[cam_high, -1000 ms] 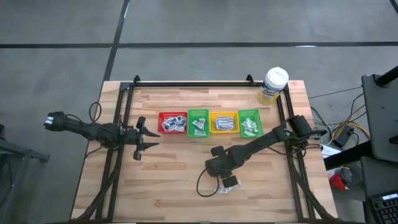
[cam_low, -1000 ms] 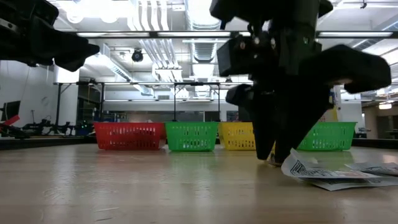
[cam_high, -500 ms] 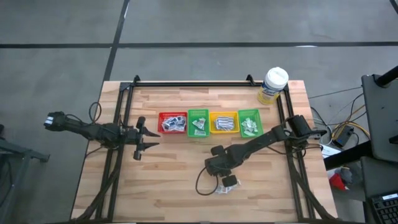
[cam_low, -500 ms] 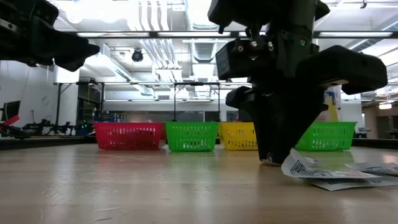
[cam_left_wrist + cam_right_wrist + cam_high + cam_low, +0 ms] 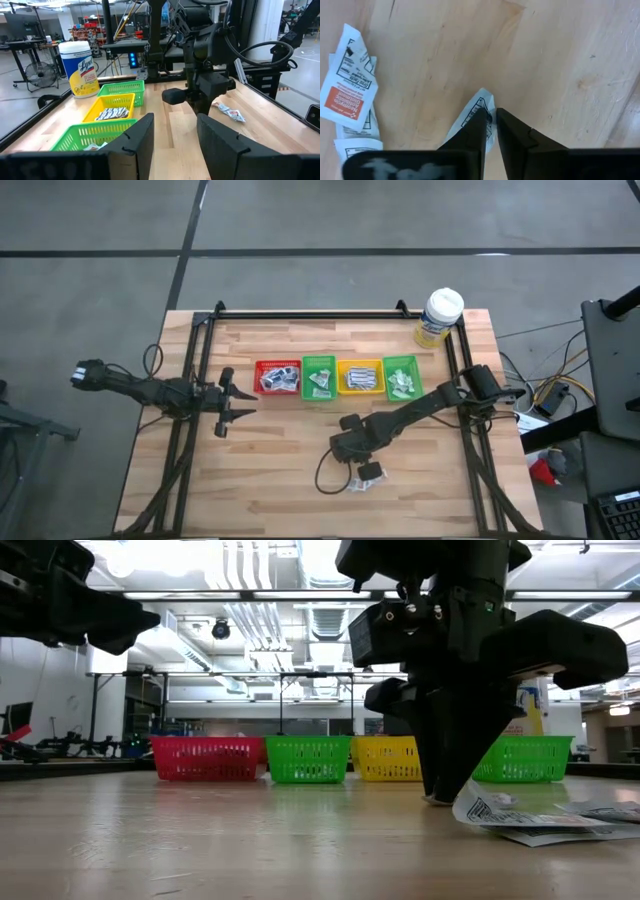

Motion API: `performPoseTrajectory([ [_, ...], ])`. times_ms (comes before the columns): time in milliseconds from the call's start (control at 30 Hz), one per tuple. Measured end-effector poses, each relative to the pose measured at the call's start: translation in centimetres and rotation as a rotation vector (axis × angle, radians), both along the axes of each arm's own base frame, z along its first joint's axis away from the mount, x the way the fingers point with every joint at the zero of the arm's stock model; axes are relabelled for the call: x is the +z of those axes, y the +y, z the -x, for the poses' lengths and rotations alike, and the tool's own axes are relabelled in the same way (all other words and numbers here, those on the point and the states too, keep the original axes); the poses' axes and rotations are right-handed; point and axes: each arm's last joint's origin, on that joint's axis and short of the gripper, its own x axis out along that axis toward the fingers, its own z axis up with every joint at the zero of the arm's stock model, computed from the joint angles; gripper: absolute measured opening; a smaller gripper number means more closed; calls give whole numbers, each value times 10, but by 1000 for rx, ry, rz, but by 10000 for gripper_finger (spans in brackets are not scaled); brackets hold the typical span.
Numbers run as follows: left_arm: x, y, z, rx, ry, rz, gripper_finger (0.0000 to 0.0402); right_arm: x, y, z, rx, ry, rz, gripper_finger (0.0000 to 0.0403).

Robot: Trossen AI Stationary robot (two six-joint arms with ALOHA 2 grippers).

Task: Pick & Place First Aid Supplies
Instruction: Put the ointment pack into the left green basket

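A light wooden table point(image 5: 280, 480) stands on grey floor. Four bins point(image 5: 338, 377) at its far side hold packets. The right gripper point(image 5: 492, 131) pinches a packet point(image 5: 476, 112) near centre; the left gripper's point(image 5: 172, 137) jaws stand wide.

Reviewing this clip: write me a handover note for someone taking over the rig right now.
Right gripper: down at the table's front centre, fingers pinched on one white packet.
Left gripper: open, empty, waiting at the table's left beside the red bin.
Done: red, green, yellow and second green bin all hold packets.
Left: lift and bin the pinched packet, then the small loose pile next to it.
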Motion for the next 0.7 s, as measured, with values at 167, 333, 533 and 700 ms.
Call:
performPoseTrajectory([
  [167,0,0,0,1,0,0,151,1,0,0,1,1,0,25],
  [333,0,0,0,4,0,-1,151,1,0,0,0,0,0,10],
  [533,0,0,0,4,0,-1,151,2,0,1,-22,-1,-3,9],
  [700,0,0,0,5,0,-1,151,14,-1,2,-56,-39,2,8],
])
